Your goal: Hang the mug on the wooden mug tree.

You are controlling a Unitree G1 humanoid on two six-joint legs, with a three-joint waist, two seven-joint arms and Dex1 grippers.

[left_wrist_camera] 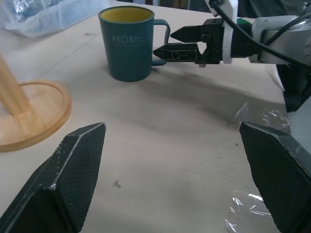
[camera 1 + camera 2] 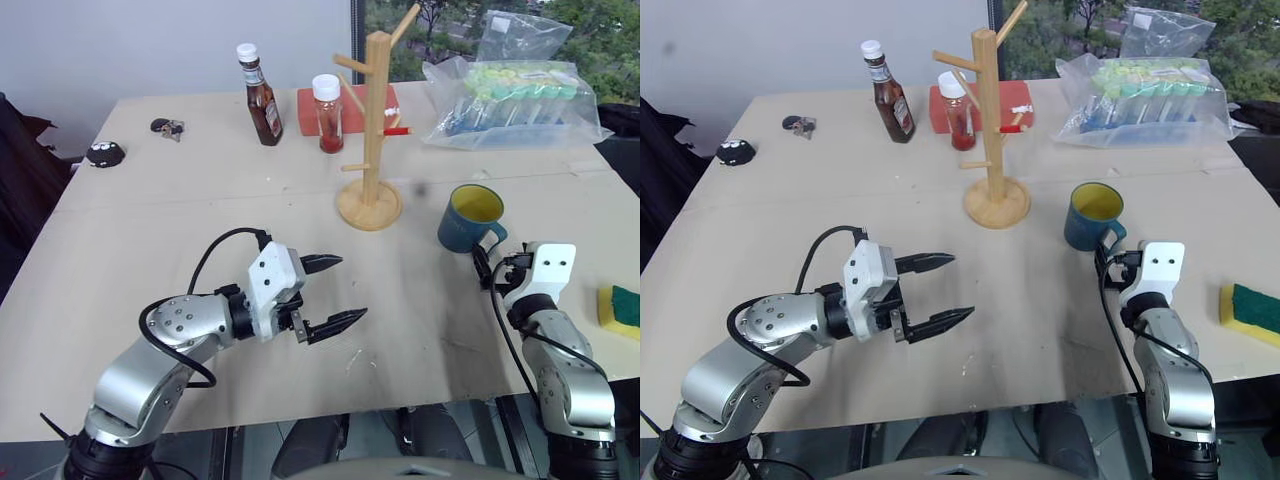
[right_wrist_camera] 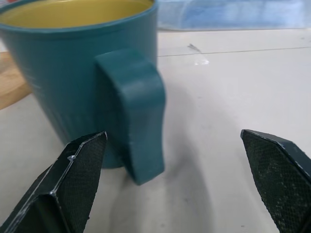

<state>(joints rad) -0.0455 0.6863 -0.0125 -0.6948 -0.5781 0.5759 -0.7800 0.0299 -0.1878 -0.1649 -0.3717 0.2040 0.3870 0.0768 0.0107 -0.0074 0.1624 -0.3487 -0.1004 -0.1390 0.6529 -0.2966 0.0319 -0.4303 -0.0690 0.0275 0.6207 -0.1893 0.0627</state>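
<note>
The teal-blue mug (image 2: 470, 218) with a yellow inside stands upright on the table, right of the wooden mug tree (image 2: 377, 120), its handle (image 3: 138, 111) turned toward me. My right gripper (image 1: 164, 42) is open, level and right at the mug. The handle lies between its fingers, closer to one of them, and they are not closed on it. My left gripper (image 2: 350, 288) hovers open and empty over the table's front middle, pointing toward the mug. The tree's round base (image 1: 29, 114) sits close beside the mug.
A brown sauce bottle (image 2: 262, 100), a red-filled jar (image 2: 328, 115) and a red box (image 2: 355, 100) stand behind the tree. A plastic bag of tubes (image 2: 515, 100) lies at the back right, a green-yellow sponge (image 2: 622, 308) at the right edge, keys (image 2: 168, 127) far left.
</note>
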